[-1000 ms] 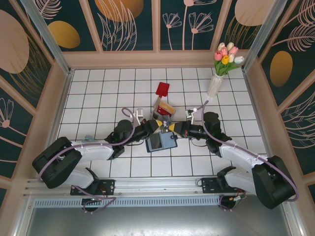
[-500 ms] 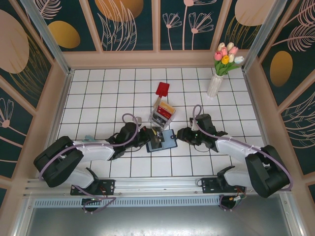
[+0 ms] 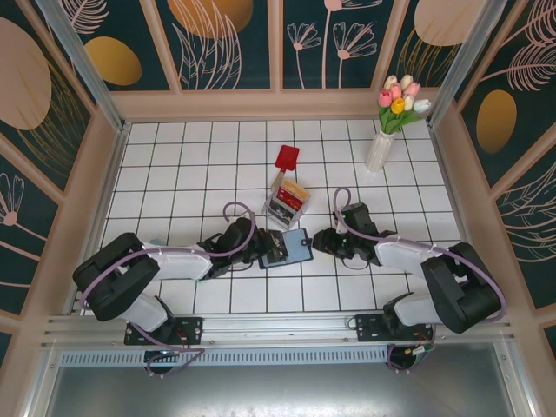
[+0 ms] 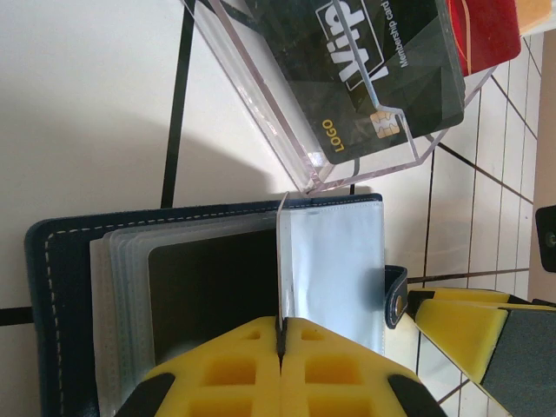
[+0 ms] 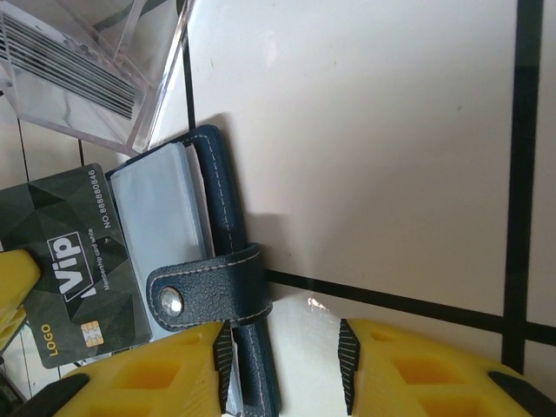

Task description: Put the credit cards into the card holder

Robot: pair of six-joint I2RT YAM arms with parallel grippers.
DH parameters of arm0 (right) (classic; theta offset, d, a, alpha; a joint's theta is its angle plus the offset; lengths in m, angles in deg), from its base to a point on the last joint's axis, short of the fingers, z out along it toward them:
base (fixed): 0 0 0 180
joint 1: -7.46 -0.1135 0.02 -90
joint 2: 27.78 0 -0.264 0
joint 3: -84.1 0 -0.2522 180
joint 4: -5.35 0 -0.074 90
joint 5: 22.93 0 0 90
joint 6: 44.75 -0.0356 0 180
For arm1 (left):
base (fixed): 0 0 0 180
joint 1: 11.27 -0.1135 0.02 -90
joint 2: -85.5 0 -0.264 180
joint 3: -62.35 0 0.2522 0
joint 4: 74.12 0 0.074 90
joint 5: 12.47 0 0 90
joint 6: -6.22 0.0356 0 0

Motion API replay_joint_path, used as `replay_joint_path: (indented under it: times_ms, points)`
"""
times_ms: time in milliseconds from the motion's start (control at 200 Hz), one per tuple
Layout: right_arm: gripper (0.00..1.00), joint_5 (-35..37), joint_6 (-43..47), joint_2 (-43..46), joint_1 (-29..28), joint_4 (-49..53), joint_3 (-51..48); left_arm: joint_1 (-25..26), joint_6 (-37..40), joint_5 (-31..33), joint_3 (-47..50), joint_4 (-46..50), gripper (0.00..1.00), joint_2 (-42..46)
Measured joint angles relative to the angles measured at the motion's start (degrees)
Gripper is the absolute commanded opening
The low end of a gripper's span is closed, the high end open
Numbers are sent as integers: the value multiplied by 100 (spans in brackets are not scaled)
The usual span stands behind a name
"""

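The left gripper (image 4: 280,328) was closed tight on a thin edge that looked like the black card (image 5: 76,261), held upright over the open wallet (image 3: 295,248). The right gripper (image 5: 285,334) stood partly open and gripped nothing. The wallet's outer edge ran between its fingers, with the snap tab (image 5: 204,295) just ahead of them. Both grippers were apart near the middle of the white tiled table (image 3: 174,174). A vase of tulips (image 3: 380,149) stood at the far right. A clear box (image 3: 286,205) sat just behind the wallet, with a red paddle (image 3: 287,158) beyond it. The wallet lay flat, its clear sleeves facing up. In the box lay a second black card (image 4: 373,78), a red card (image 4: 486,35) and a yellow card (image 3: 297,188).
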Motion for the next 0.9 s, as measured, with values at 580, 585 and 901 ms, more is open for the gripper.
replay_joint_path:
  times_ms: [580,585,901]
  points:
    - [30,-190,24,-442,-66,-350,127,42,210,-461,-313,-251,0,-560]
    - [30,-190,31,-448,-70,-350,131,42,210,-461,-313,-251,0,-557]
    - [25,-149,35,-597,-142,-420,197,44,232,-748,-299,-236,0,-516]
